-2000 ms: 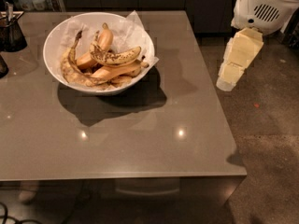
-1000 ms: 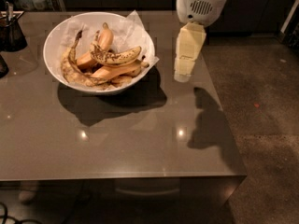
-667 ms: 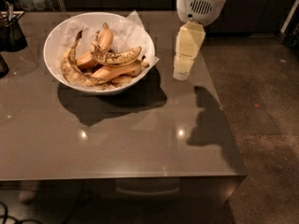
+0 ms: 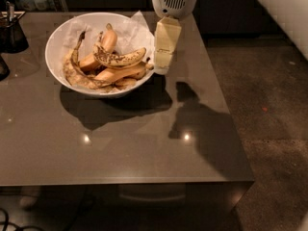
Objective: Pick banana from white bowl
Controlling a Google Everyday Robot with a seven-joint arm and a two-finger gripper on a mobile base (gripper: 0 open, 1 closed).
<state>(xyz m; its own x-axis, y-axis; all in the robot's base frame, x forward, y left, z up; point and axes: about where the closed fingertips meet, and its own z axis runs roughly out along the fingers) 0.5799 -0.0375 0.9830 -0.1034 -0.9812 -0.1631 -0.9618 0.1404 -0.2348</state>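
White bowl [image 4: 50, 69], gripper [image 4: 161, 67] beside its rim

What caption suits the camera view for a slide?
Gripper hangs at the rim of the white bowl, close to the speckled banana atop the pile.

The counter [image 4: 120, 148] fills the left and middle of the frame, with the floor [image 4: 269, 109] along its right side. The bowl [image 4: 54, 69] sits on the counter in the upper left of the frame, and a sheet of paper [image 4: 138, 29] lines it. The banana [image 4: 120, 59] lies crosswise in the bowl, on top of the other bananas [image 4: 115, 74]. The end effector [image 4: 162, 64] hangs from the top centre of the frame – just right of the bowl's right rim, over the counter. A container [image 4: 12, 32] stands at the frame's upper-left edge, left of the bowl.
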